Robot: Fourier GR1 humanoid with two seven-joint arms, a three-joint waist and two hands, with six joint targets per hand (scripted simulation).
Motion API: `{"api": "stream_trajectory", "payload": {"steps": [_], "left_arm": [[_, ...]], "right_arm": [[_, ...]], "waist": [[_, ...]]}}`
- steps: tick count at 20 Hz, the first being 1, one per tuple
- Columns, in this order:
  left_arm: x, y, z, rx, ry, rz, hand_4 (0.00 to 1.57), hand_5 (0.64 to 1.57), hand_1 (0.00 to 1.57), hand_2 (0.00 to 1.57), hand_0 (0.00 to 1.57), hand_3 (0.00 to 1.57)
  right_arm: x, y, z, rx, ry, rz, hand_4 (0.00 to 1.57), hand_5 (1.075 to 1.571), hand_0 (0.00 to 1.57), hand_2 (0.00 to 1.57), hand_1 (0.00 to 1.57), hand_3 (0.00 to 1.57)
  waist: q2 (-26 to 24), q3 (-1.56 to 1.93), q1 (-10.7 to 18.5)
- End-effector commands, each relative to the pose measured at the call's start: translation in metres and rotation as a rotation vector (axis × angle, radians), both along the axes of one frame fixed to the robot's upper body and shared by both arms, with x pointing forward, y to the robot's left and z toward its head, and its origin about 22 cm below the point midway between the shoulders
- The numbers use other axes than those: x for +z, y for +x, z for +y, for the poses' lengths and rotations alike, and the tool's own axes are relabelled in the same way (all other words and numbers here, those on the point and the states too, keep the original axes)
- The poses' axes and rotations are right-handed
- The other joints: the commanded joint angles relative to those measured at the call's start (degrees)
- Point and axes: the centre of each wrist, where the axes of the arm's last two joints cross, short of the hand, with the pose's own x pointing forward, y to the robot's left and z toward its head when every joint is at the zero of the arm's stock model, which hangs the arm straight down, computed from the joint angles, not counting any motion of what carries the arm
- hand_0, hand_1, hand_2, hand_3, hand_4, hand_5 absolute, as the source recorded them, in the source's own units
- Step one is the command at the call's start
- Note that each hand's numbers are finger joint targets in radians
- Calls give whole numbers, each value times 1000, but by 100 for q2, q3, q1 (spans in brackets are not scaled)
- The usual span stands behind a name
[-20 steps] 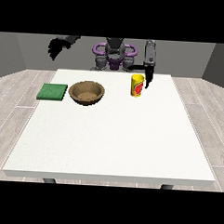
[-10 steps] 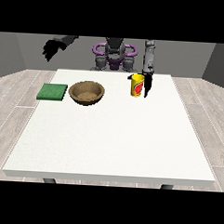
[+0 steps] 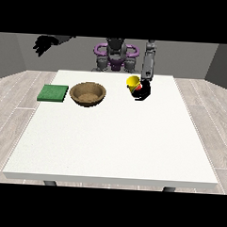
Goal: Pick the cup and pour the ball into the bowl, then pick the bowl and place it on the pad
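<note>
The yellow cup (image 3: 133, 82) with a red mark is over the table's far right part, tipped to the view's left. The black hand at the view's right (image 3: 144, 92) is curled round its lower side. I see no ball. The brown wooden bowl (image 3: 88, 94) stands upright on the table to the cup's left, a short gap away. The green pad (image 3: 53, 93) lies flat left of the bowl. The hand at the view's left (image 3: 43, 44) hangs in the air high above and beyond the pad, its fingers relaxed and holding nothing.
The white table (image 3: 114, 143) stretches wide towards the camera from the bowl and pad. The robot's body (image 3: 116, 54) stands behind the far edge. Grey plank floor surrounds the table.
The hand at the view's right has closed on the cup, and the cup has gone from upright to tipped and shifted slightly left. The other hand has risen a little further left.
</note>
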Motion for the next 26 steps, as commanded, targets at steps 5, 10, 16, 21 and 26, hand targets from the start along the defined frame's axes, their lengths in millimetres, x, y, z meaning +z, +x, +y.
{"api": "stream_trajectory", "payload": {"steps": [5, 10, 16, 21, 26], "left_arm": [[23, 23, -60, -51, 208, 124, 1413, 1430, 1269, 1571, 1269, 1571], [40, 39, -69, -28, 584, 90, 1408, 1525, 1337, 1571, 1337, 1571], [43, 43, -129, -16, 829, 135, 1448, 1533, 1362, 1571, 1362, 1571], [63, 56, -154, -37, 1051, 146, 1444, 1540, 1347, 1571, 1347, 1571], [118, 85, -186, 52, 1263, 77, 1470, 1529, 1311, 1571, 1311, 1571]], "right_arm": [[-21, -1, -32, -75, 9, 171, 642, 1566, 0, 0, 0, 311], [-41, -9, -51, -105, 26, 230, 634, 1562, 0, 0, 0, 250], [-61, -13, -51, -90, 42, 250, 675, 1561, 0, 0, 0, 83], [-70, -10, -62, -99, 65, 286, 688, 1560, 0, 0, 0, 0], [-62, 5, -60, -42, 68, 246, 699, 1560, 0, 0, 0, 172]], "waist": [[-1047, -18, 400], [-1363, 11, 441], [-1478, -14, 414], [-1557, -14, 556], [-1261, -13, 306]]}}
